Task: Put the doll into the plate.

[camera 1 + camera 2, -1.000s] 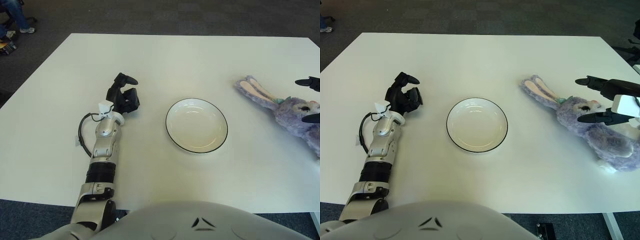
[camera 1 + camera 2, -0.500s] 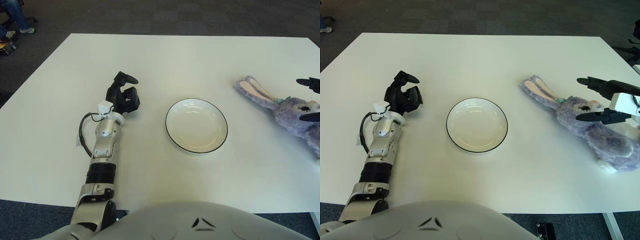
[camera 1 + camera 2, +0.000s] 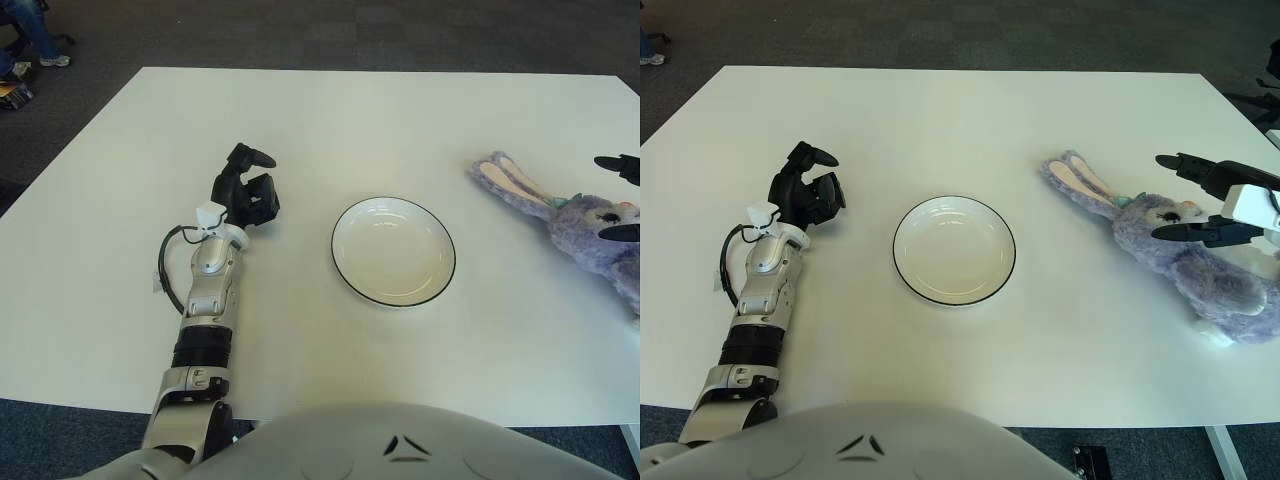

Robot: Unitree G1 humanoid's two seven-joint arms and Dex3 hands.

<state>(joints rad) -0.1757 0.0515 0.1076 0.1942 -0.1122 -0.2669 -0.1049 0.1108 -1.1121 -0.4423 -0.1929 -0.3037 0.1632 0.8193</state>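
Right eye view: white surface (image 3: 940, 120) with two items of interest, set out left to right.
Doll: purple plush rabbit (image 3: 1185, 255) lying on its side at the right of the surface, long ears pointing toward the centre, body trailing toward the near right edge.
Plate: white, dark-rimmed, shallow dish (image 3: 954, 249) at the centre, nothing in it, well apart from the doll.
Right hand: poised at the doll's head (image 3: 1215, 205), fingers spread wide with one dark finger above the face and one just in front of it; holding nothing. Whether a fingertip touches the fur is hard to tell from this angle.
Left hand: idle (image 3: 808, 190), left of the plate, fingers curled in and holding nothing.
Task stage: reach phase; the doll is not yet grasped or lifted.
Handling: likely light, soft and compressible; fur should grip well, with no risk of breakage. The limp ears and limbs may dangle and drag.
Suggested hold: around the head or upper torso, where the stuffing looks thickest, rather than the floppy ears.
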